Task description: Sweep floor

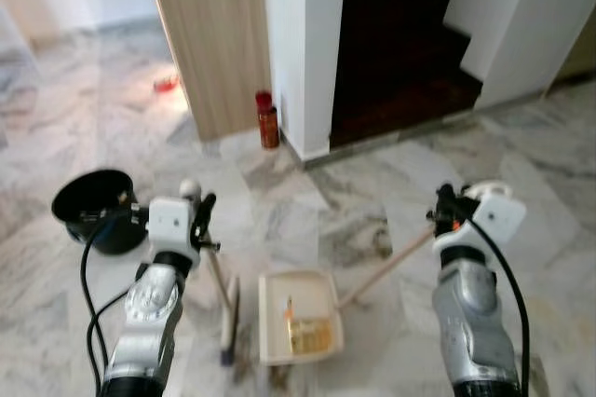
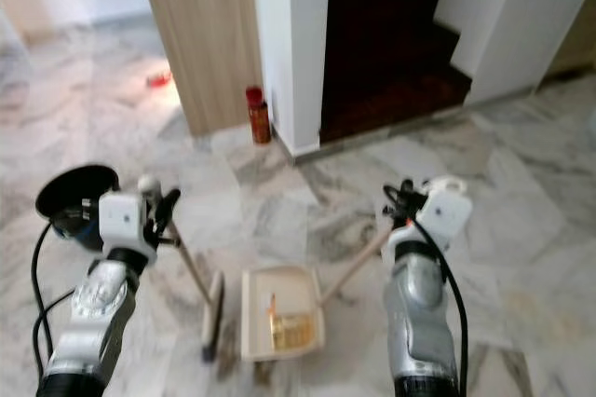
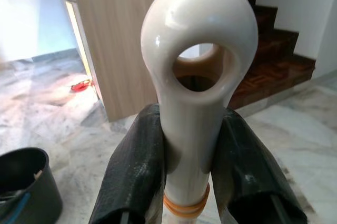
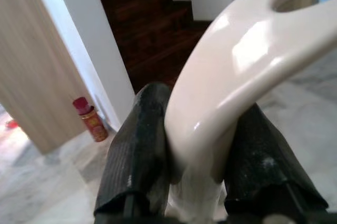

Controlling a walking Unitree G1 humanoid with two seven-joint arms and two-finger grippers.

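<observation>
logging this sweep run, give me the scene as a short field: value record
left gripper: shut on broom handle
right gripper: shut on dustpan handle
broom head: on the marble floor, left of the dustpan
dustpan: flat on the floor, yellowish litter inside
black bucket: robot's left
red-capped bottle: by the white wall corner

Both tools resting on the floor, clamped shut
</observation>
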